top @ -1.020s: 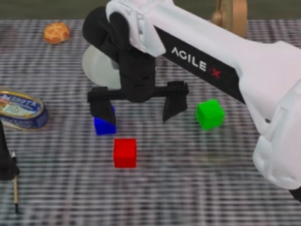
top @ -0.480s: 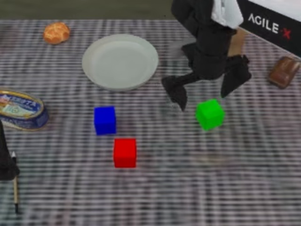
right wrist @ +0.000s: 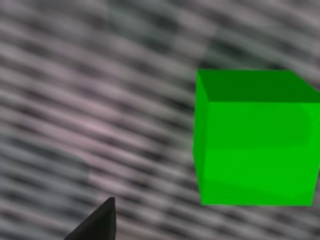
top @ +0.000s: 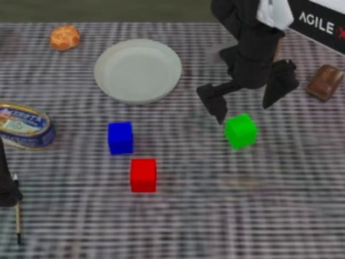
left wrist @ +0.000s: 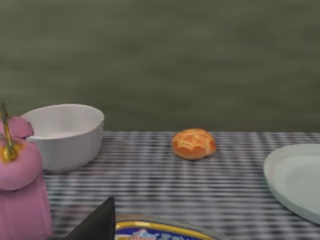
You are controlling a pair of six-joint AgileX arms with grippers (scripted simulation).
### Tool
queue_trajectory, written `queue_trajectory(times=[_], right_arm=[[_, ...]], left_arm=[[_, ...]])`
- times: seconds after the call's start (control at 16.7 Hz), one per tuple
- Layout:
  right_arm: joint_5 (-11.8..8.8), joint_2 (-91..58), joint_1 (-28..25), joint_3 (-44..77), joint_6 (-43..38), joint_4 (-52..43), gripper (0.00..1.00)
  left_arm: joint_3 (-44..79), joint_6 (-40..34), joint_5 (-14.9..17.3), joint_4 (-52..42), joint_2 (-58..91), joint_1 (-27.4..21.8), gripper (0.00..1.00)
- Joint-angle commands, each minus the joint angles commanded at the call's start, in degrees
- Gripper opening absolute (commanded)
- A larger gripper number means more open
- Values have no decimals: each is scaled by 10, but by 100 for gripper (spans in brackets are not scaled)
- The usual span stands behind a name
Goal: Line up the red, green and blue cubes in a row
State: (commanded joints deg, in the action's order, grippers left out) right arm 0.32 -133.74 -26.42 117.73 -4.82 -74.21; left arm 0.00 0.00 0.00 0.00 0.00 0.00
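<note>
Green cube [top: 240, 130]: sits on the checked counter [top: 226, 216], right of centre, free of any grip; fills much of the right wrist view [right wrist: 255, 140], where one dark fingertip [right wrist: 95, 222] shows at the frame edge.
Blue cube [top: 120, 137]: left of centre, below the plate.
Red cube [top: 143, 174]: just below and slightly right of the blue cube, close to it but apart. The three cubes do not form a row.
Right hand [top: 248, 100]: black, fingers spread wide, holding nothing; hangs just above and behind the green cube, one finger [top: 214, 102] near the cube's upper left, the other toward the brown block.
Left hand: only a black part at the counter's left edge [top: 6, 183] is seen, parked; its spread cannot be told.
Surroundings: white plate [top: 138, 70] behind the blue cube; bread roll [top: 64, 38] at the far left corner; blue tin [top: 24, 125] at the left edge; brown block [top: 325, 82] at the right edge. The left wrist view adds a white bowl [left wrist: 65, 132] and a pink object [left wrist: 20, 195]. Nothing lies between the cubes.
Change: half a second ago the right hand stood slightly further left in the top view; a second ago it was over the blue cube. All three cubes are unmoved.
</note>
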Motion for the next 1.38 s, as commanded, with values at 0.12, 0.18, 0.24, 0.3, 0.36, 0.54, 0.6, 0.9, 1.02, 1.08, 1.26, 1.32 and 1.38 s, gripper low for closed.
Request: queue_trajectory(times=[0.12, 0.18, 0.24, 0.3, 0.36, 0.54, 0.6, 0.9, 1.02, 1.08, 1.26, 1.32, 1.38], right_arm=[[0, -4, 1, -15, 0, 20, 100], [0, -7, 1, -27, -1, 37, 100], [-1, -12, 1, -42, -1, 56, 100], [-1, -17, 1, -58, -1, 78, 100], [0, -23, 1, -75, -1, 100, 100], [0, -37, 1, -118, 0, 158, 100], [0, -40, 2, -126, -1, 169, 100], [0, -42, 2, -130, 0, 174, 92], [0, -42, 2, -130, 0, 174, 77], [0, -42, 2, -130, 0, 174, 70], [0, -42, 2, -130, 0, 174, 47], [0, -42, 2, -130, 0, 174, 40], [0, -42, 2, -130, 0, 174, 32]], left_arm=[[0, 0, 0, 0, 0, 0, 100], [0, 0, 0, 0, 0, 0, 100], [0, 0, 0, 0, 0, 0, 100], [0, 0, 0, 0, 0, 0, 100], [0, 0, 0, 0, 0, 0, 100], [0, 0, 0, 0, 0, 0, 100], [0, 0, 0, 0, 0, 0, 100], [0, 0, 0, 0, 0, 0, 100], [0, 0, 0, 0, 0, 0, 100], [0, 0, 0, 0, 0, 0, 100], [0, 0, 0, 0, 0, 0, 100], [0, 0, 0, 0, 0, 0, 100], [0, 0, 0, 0, 0, 0, 100]])
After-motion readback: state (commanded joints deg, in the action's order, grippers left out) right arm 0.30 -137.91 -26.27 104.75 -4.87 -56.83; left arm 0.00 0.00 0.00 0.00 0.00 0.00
